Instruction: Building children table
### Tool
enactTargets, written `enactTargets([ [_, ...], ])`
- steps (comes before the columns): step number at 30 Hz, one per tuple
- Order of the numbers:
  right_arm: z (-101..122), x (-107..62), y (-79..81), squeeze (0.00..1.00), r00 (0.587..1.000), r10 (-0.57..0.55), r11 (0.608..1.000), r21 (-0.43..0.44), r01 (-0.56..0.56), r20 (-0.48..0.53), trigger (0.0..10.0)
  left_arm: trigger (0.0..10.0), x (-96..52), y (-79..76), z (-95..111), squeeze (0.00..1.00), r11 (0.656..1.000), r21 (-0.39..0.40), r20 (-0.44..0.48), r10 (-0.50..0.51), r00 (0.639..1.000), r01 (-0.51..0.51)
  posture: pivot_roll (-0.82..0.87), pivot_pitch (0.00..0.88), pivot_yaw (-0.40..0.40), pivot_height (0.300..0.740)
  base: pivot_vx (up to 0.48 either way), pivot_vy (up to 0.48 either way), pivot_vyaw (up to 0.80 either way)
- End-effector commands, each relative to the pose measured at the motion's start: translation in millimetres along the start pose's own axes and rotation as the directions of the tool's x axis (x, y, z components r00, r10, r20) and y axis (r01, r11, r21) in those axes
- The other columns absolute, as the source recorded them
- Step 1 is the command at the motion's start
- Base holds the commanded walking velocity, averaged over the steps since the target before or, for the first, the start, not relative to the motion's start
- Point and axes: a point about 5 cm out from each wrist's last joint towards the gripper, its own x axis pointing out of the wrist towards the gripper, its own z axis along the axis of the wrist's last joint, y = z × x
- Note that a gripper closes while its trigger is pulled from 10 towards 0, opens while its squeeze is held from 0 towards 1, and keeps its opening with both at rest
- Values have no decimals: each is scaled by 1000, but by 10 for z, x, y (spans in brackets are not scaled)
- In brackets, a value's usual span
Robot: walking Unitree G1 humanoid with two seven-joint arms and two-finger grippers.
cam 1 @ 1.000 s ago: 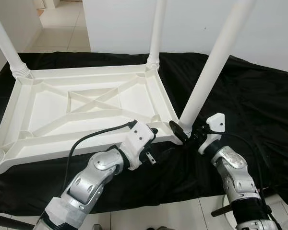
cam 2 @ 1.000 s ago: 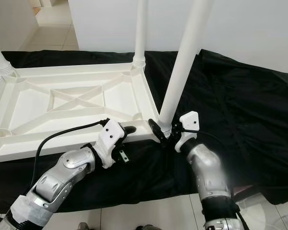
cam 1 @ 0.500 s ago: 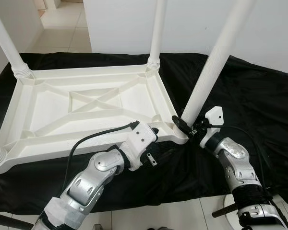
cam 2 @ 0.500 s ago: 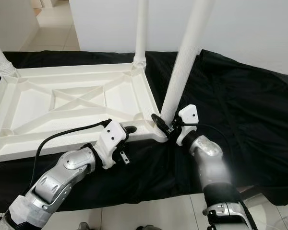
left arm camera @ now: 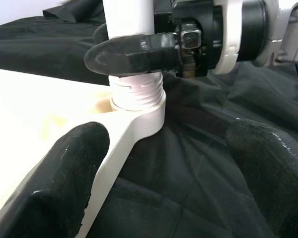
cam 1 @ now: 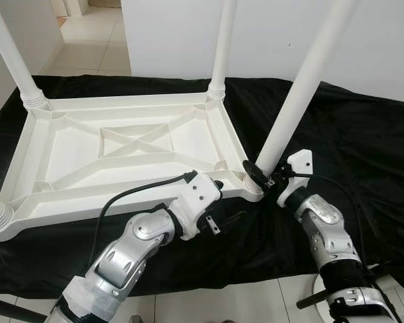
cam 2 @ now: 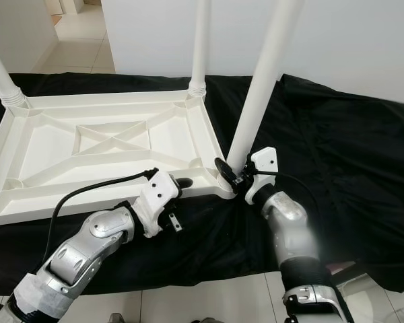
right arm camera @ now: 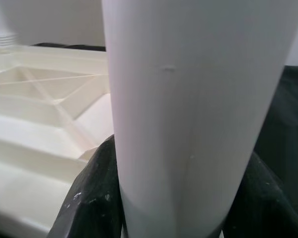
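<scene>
I've got the left end effector (cam 1: 219, 183) w/ fingers spread apart, holding nothing, just beside the near edge of the upside-down tabletop (cam 1: 131, 145), which lies on a black cloth (cam 1: 350, 134) over a work surface; the right end effector (cam 1: 262, 176) is clamped on the base of the fourth leg (cam 1: 293, 101) at the near right corner socket. I'd say we're approx. at the last step: far-corner legs and near-left leg look seated, the fourth stands upright in its socket, so seating it firmly and flipping the table remain. No brand, label or writing I can read.
</scene>
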Motion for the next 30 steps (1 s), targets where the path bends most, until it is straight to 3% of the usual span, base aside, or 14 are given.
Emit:
enactTargets([
  [1,-85,-63,-66,0,993,-107,994,19,108,-43,10000,10000,-5,37,-30,0,1000,9,-19,10,1000,-10,-22,50,-73,740,0,0,0],
  [7,-102,-78,94,0,986,-162,986,43,164,-42,10000,10000,-17,44,-99,0,999,21,-53,27,998,-26,-24,50,-76,740,0,0,0],
  [9,-141,-106,240,0,950,-304,948,79,309,-69,10000,10000,-17,16,-128,0,999,16,-64,30,997,-29,-26,50,-78,740,0,0,0],
  [10,-141,-106,240,0,950,-304,948,79,309,-69,10000,10000,-17,16,-128,0,999,16,-64,30,997,-29,-26,50,-78,740,0,0,0],
  [11,-134,-116,359,0,909,-409,901,123,417,-85,10000,10000,-12,9,-143,0,999,10,-69,34,997,-34,-28,51,-79,740,0,0,0],
  [17,-90,-156,560,0,848,-525,833,161,529,-72,10000,10000,-9,20,-155,0,999,1,-69,45,997,-45,-38,51,-75,740,0,0,0],
  [20,-109,-176,613,0,843,-530,830,152,537,-86,10000,10000,-6,20,-154,0,999,-1,-67,45,997,-46,-39,51,-75,740,0,0,0],
  [26,-48,-218,535,0,846,-527,834,142,532,-76,10000,10000,-10,5,-163,0,1000,6,-68,20,997,-20,-53,57,-71,740,0,0,0],
  [27,-37,-231,529,125,847,-527,838,123,531,-69,10000,10000,-10,1,-161,0,1000,10,-68,17,998,-16,-53,57,-71,740,0,0,0],
  [28,-37,-231,529,125,847,-527,838,123,531,-69,10000,10000,-10,1,-161,0,1000,10,-68,17,998,-16,-53,57,-71,740,0,0,0],
  [29,-29,-242,529,1000,850,-523,841,122,526,-64,10000,10000,-10,-1,-159,0,1000,11,-67,16,998,-15,-53,57,-71,740,0,0,0],
  [30,0,-253,528,1000,863,-504,854,122,505,-40,10000,10000,-6,-6,-158,0,1000,10,-66,16,998,-15,-59,61,-70,740,0,0,0],
])
